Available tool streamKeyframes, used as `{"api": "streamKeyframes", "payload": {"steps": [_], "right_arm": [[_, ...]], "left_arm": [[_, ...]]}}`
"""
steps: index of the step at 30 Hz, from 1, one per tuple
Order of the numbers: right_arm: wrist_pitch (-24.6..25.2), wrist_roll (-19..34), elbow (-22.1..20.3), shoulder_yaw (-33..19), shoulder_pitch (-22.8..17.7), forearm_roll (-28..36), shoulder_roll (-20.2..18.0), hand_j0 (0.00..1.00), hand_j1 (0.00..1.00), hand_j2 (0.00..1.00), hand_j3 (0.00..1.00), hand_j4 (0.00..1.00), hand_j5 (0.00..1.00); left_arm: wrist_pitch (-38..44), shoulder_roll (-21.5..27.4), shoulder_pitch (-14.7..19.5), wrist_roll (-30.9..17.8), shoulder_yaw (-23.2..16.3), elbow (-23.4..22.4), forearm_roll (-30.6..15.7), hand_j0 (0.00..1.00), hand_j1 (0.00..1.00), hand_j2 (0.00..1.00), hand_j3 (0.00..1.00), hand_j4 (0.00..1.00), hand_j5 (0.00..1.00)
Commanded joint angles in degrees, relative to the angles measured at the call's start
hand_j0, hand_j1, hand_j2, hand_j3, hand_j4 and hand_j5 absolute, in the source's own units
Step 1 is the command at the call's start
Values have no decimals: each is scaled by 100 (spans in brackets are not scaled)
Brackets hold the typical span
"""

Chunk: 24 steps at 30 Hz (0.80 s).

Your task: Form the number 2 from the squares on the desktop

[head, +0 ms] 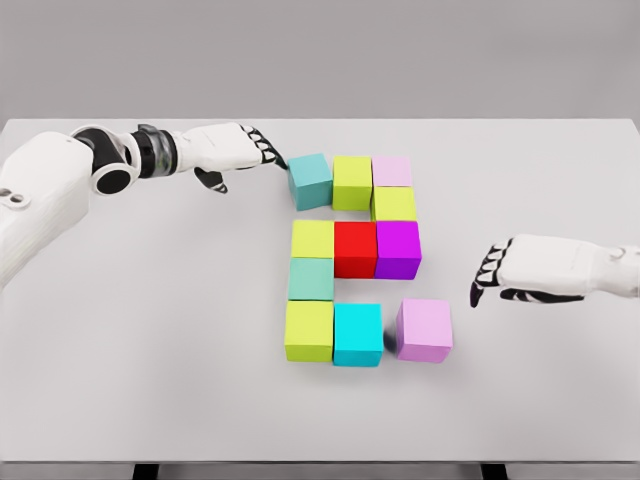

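Note:
Coloured cubes lie on the white table [150, 350] in a rough figure 2. The top row holds a teal cube [310, 181], a lime cube [352, 182] and a pale pink cube [392, 171], with a yellow-green cube [395, 204] under the pink one. The middle row reads yellow-green [312, 239], red [355, 249], purple [398, 249]. A teal-green cube [311, 279] sits below, then a lime [309, 331] and a cyan cube [358, 334]. A pink cube [424, 329] stands slightly apart to their right. My left hand [262, 150] is open, fingertips beside the teal cube's left edge. Right of the pink cube, my right hand [488, 277] hovers open.
The table's front edge runs along the bottom of the view, and dark supports show beneath it. A plain grey wall stands behind the table's far edge.

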State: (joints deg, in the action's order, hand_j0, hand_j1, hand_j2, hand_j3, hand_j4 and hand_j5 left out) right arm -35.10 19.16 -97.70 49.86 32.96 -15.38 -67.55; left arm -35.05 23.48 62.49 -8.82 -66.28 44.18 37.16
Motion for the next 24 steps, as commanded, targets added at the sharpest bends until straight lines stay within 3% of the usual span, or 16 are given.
{"api": "streamKeyframes", "payload": {"steps": [1, 14, 24], "right_arm": [[10, -211, 5, 164, 0, 27, -65, 56, 56, 56, 56, 56, 56], [10, -1511, 129, 551, -79, -659, -39, 56, 56, 56, 56, 56, 56], [10, -1810, 120, 797, -176, -1002, -74, 56, 56, 56, 56, 56, 56]], "left_arm": [[5, -54, 0, 3, 18, -15, -25, 96, 96, 96, 96, 96, 96], [5, -177, 26, 3, 106, -146, -25, 100, 100, 100, 100, 100, 100], [5, -194, 62, 3, 220, -252, -34, 100, 100, 100, 100, 100, 100]]}}
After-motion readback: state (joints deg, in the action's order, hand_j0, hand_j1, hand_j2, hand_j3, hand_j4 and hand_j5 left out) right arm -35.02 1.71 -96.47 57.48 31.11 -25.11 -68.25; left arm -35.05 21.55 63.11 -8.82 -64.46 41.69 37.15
